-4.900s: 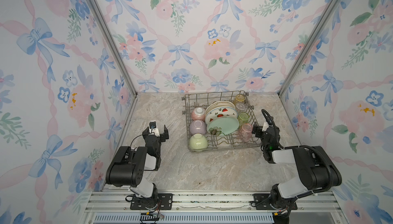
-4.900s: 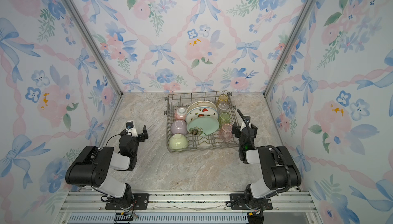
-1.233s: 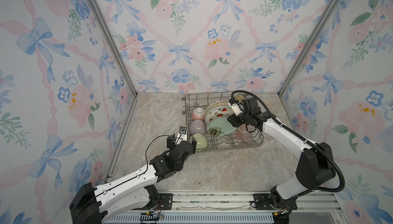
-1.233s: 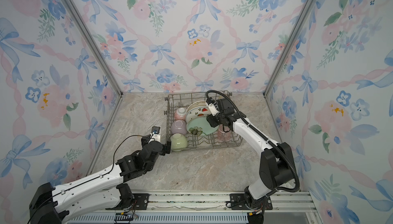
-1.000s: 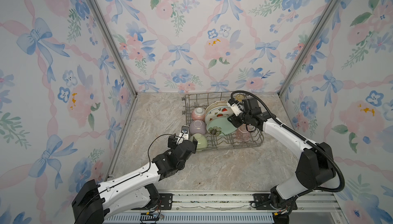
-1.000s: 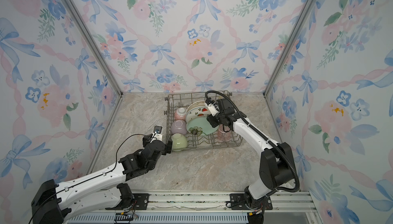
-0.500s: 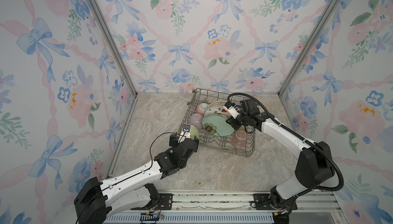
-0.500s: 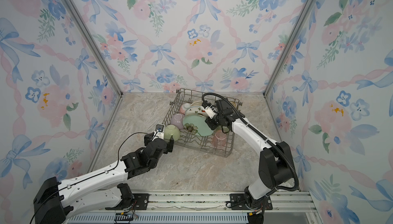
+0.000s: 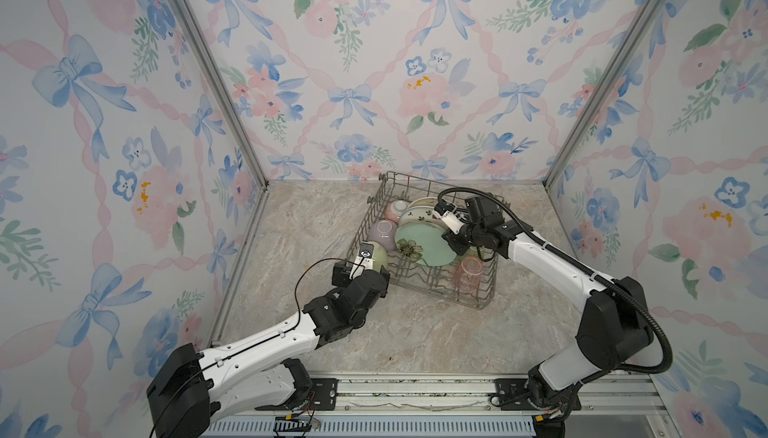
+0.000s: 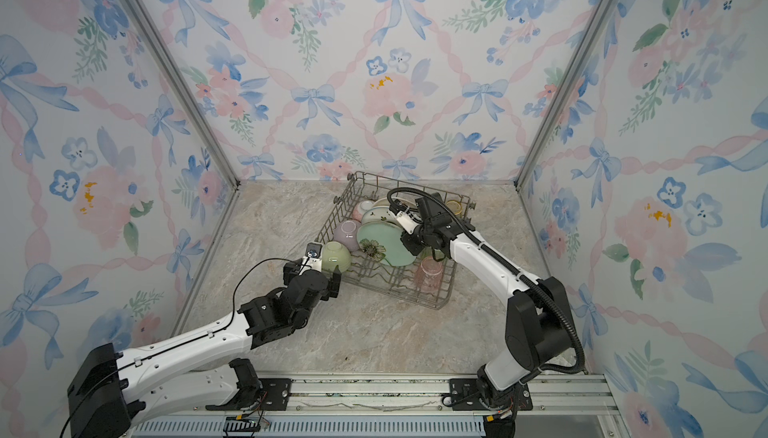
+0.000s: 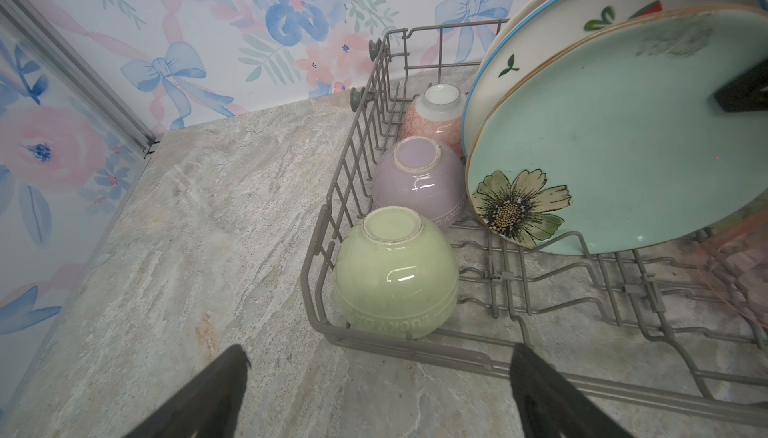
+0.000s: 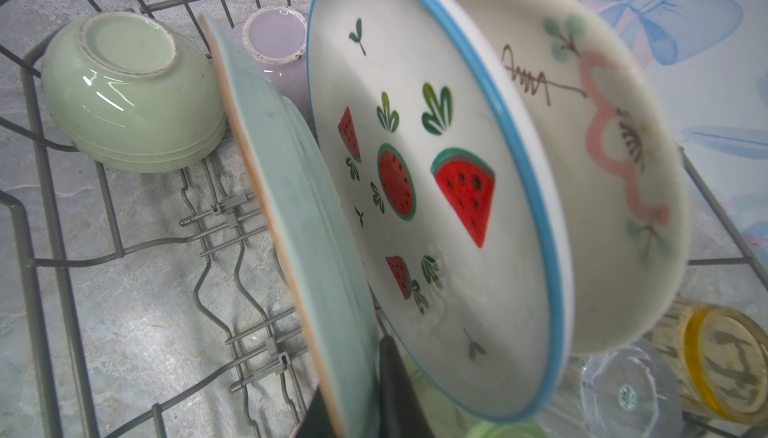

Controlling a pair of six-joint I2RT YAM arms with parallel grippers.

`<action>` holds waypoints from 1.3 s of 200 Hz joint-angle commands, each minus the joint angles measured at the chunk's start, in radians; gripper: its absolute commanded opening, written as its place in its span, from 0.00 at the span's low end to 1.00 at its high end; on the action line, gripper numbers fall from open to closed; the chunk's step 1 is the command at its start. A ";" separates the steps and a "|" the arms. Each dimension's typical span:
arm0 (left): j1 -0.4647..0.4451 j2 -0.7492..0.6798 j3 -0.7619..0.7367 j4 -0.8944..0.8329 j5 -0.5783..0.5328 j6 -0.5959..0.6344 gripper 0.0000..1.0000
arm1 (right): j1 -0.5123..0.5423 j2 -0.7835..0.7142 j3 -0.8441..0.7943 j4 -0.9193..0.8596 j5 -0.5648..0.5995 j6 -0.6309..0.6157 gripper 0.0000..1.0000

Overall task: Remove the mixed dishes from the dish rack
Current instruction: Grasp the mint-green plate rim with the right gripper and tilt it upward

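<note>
The grey wire dish rack point(image 9: 436, 290) sits askew at the back of the table. My right gripper point(image 9: 451, 234) is shut on the right rim of the mint plate point(image 12: 299, 207), which stands on edge with one finger on each face. Behind it stand the fruit-print plate point(image 12: 428, 190) and the cream floral plate point(image 12: 615, 165). Green bowl point(image 11: 395, 273), lilac bowl point(image 11: 419, 182) and pink bowl point(image 11: 436, 115) lie upside down along one rack wall. My left gripper point(image 11: 380, 357) hangs open just outside the rack corner by the green bowl, holding nothing.
A pink tumbler point(image 9: 469, 269) stands in the rack's near right part. An amber tumbler point(image 12: 719, 361) and a clear one point(image 12: 627, 394) sit behind the plates. Bare marble tabletop point(image 9: 316, 223) lies left of the rack. Floral walls close in the back and both sides.
The rack has turned from square to askew, its near right corner swinging forward. My right gripper has closed on the mint plate's rim. My left gripper has crept up to the rack corner.
</note>
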 commanded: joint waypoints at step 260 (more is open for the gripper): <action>-0.002 0.012 0.023 -0.017 0.039 -0.044 0.98 | 0.057 -0.170 -0.004 0.137 0.105 0.107 0.00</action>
